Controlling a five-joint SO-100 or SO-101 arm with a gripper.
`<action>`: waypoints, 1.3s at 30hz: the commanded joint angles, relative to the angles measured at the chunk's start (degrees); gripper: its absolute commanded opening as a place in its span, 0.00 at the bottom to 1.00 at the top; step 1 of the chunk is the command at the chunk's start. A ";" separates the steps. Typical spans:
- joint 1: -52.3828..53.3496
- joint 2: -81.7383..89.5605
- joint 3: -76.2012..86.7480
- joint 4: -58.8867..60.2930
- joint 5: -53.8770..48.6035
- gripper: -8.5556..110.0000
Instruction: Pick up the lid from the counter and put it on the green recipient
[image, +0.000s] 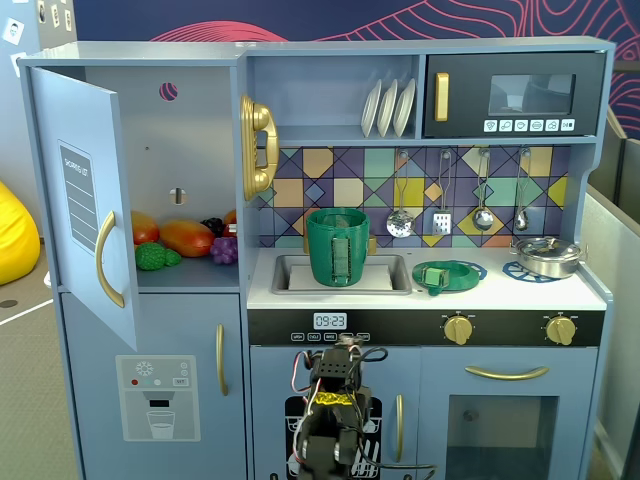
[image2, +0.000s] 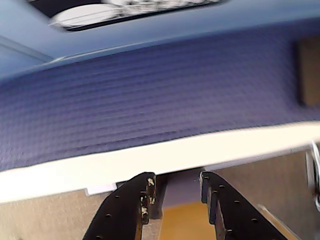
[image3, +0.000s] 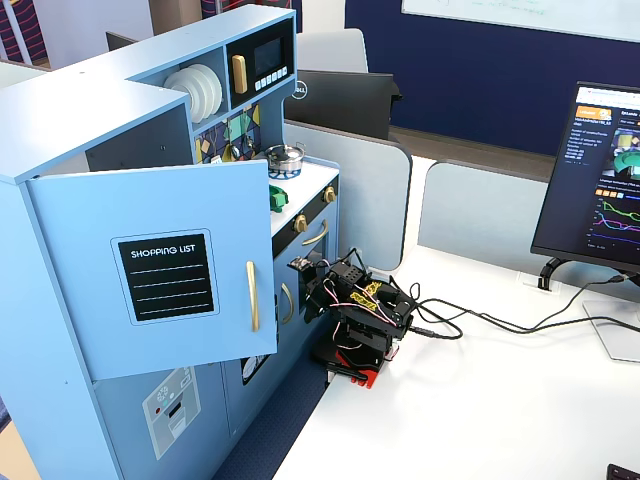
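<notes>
A white desk (image3: 520, 400) and grey partitions (image3: 480, 215), perhaps an office.

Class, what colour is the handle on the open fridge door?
Gold; the handle shows best in a fixed view facing the kitchen.

Sat folded at frame centre: arm (image3: 358, 315) on white table (image3: 480, 400), beside toy kitchen (image3: 150, 230); monitor (image3: 590, 180) at right edge.

We see the lid (image: 449, 275), a flat translucent green disc, lying on the white counter, just right of the sink. The green recipient (image: 337, 246) stands upright in the sink, uncovered, ribbed handle panel facing us.
</notes>
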 joint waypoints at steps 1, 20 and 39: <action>10.20 -11.34 -11.69 -23.38 -4.48 0.10; 27.25 -26.37 -23.82 -73.04 -5.89 0.55; 25.31 -48.16 -39.64 -77.26 -4.48 0.53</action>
